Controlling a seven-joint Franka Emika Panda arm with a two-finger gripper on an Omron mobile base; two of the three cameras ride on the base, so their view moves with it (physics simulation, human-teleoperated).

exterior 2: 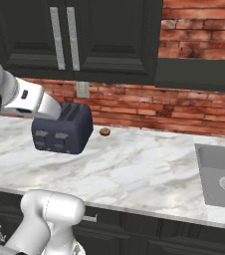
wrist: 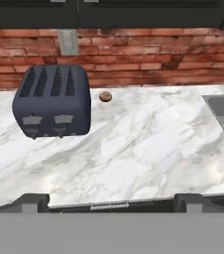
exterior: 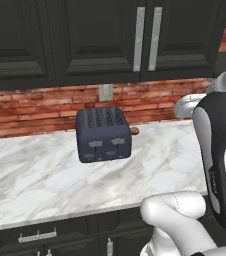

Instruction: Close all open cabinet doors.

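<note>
Cabinet doors (exterior: 110,37) matte black, recessed panels, silver bar handles (exterior: 139,39), pincer (wrist: 111,202) fingers apart

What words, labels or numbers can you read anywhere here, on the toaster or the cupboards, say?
There is no readable text in these pictures.
Toaster: its front has pale levers and buttons, but no legible marking.
Cabinet doors: plain black panels with silver handles, no label.
Wall outlet plate: blank grey.
Robot arm: a faint line of marks runs down its dark band, too small and blurred to read.
</note>
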